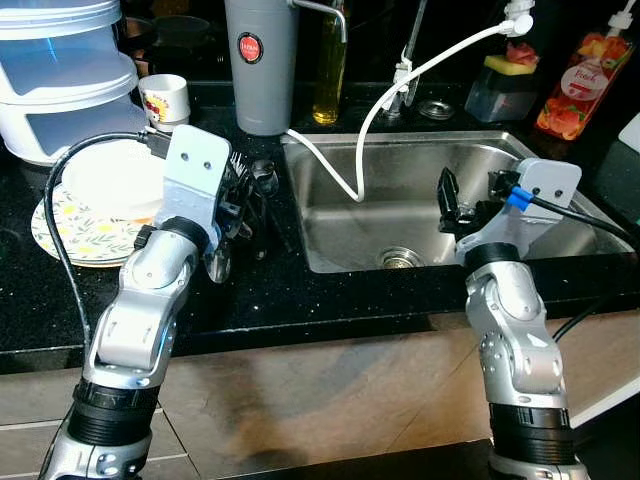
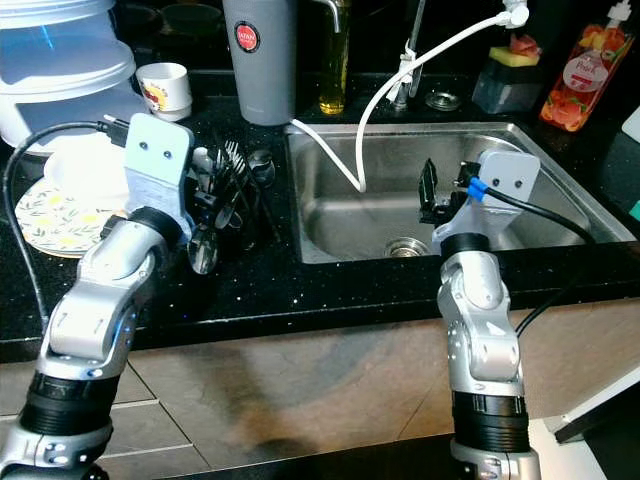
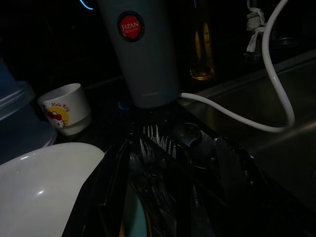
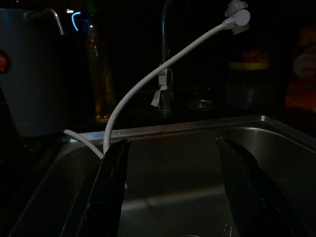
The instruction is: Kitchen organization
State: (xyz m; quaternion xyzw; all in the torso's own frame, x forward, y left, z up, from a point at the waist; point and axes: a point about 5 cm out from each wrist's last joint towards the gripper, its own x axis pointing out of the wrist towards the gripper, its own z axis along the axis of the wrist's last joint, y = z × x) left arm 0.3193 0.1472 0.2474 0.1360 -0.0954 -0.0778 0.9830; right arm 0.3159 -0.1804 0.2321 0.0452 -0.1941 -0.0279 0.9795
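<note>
**Cutlery under our left gripper, beside the sink**

Taking the steel sink (image 1: 560, 215) as our landmark: our right gripper (image 1: 470, 200) hangs over its basin with the two black fingers (image 4: 106, 197) spread wide and nothing between them. Left of the sink, on the black counter (image 1: 300, 300), our left gripper (image 2: 225, 190) is held above a bundle of cutlery (image 2: 235, 165); forks and spoons poke out past the fingers, which are apart and not clenched on it. Further left sit a white bowl (image 1: 110, 175) on a flowered plate (image 1: 70, 235), partly behind our arm. Behind the sink's left corner stand a grey jug (image 1: 262, 60) and a small printed cup (image 1: 165, 97). A white hose (image 1: 400, 80) loops into the basin. At the far back, a bottle (image 1: 328, 65) is dim, cut off above.
</note>
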